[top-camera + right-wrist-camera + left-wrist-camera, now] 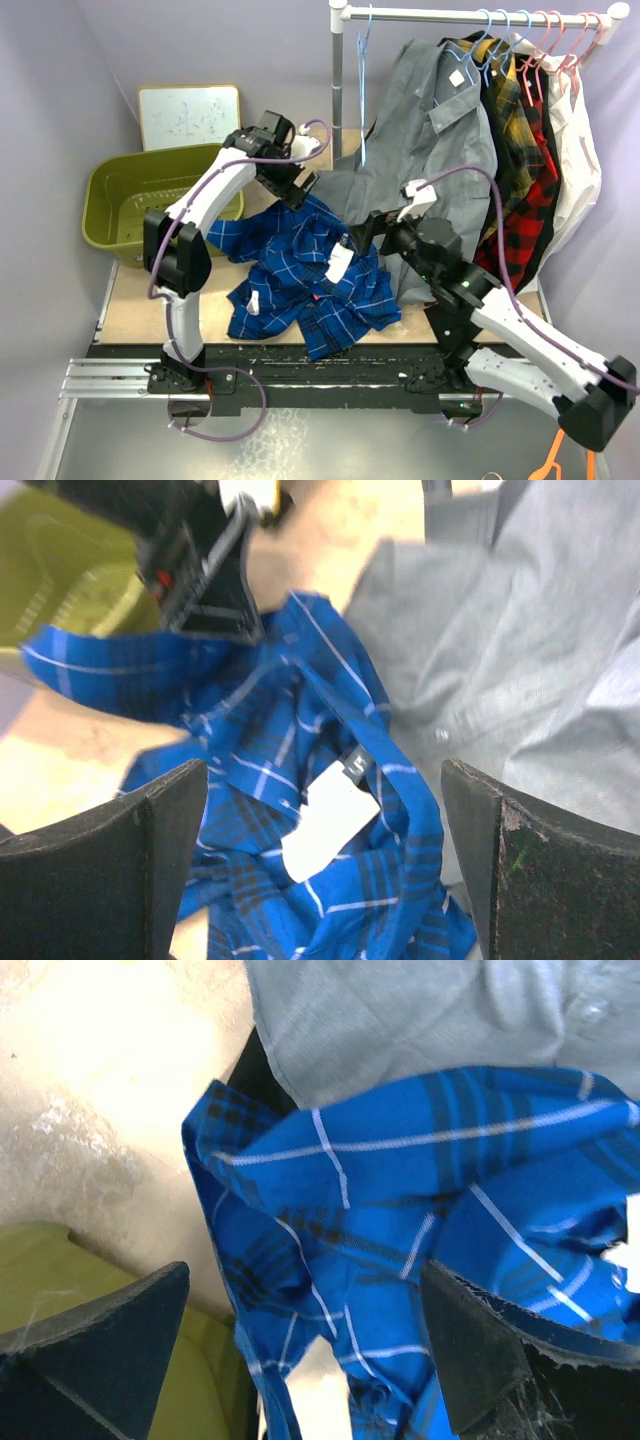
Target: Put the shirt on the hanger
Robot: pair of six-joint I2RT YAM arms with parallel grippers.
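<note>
The royal-blue plaid shirt (300,275) lies crumpled on the table. Its collar and white neck label (330,825) face up. My left gripper (303,188) is open at the shirt's far edge, and its fingers (480,1355) hover above the blue cloth (400,1220). My right gripper (368,228) is open above the collar and label, its fingers (540,880) wide apart. The light-blue hanger (364,80) hangs empty on the rack's left end, behind both grippers.
A grey shirt (440,140) hangs from the rack rod (450,15) and drapes onto the table beside the blue shirt. Plaid and white shirts (530,190) hang further right on pink hangers (560,45). A green bin (110,195) and a whiteboard (188,115) are at the left.
</note>
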